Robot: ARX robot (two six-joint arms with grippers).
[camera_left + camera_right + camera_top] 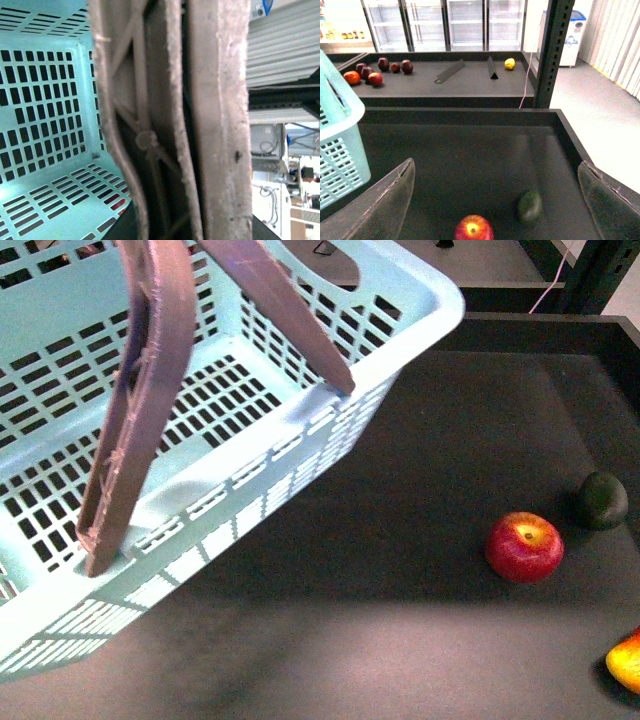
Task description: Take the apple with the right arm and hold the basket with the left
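**Apple sits free on the right, basket hangs from its handles on the left**

The apple (524, 546) rests on the black tabletop (400, 540), out to my right. It is near a dark green fruit (601, 500) but not touching it, and well apart from the basket (430, 300). I judge it firm, smooth and likely to roll, so I would close on its widest part from both sides and avoid the stem dimple that faces up. The basket looks light but bulky. It sits tilted in the front view with its brown handles (135, 410) drawn together, and they look like the natural place to carry it.

The right wrist view shows my right hand (495, 162) spread wide, with the apple low between the two fingers. The front view shows neither hand, but only it shows the orange-yellow fruit (627, 662) at the tabletop's near right edge. The left wrist view is filled by the handles and the slotted basket floor. I cannot tell from it whether the left hand is pressed on them.
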